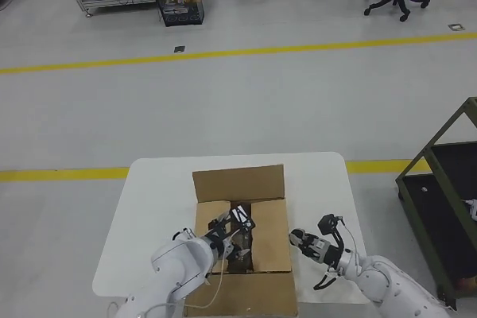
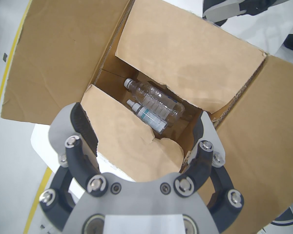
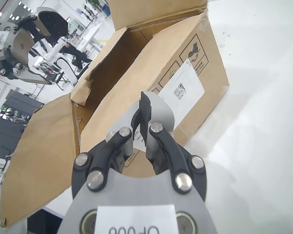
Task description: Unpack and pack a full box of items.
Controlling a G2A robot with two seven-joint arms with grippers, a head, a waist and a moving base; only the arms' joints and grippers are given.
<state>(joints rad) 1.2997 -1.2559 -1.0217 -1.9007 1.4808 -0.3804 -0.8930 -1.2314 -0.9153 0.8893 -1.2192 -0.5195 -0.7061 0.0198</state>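
From above I see the cardboard box [image 1: 266, 230] in the middle of the white worktop [image 1: 155, 207], its far flap thrown back and its two side flaps folded partway in, with a dark gap between them. My left pincer [image 1: 237, 238] hangs over that gap, and my right pincer [image 1: 296, 237] sits just beside the box's right wall, over bare worktop. Beyond, yellow lines [image 1: 222, 54] cross the grey floor and a green cart [image 1: 453, 183] stands off to the right.
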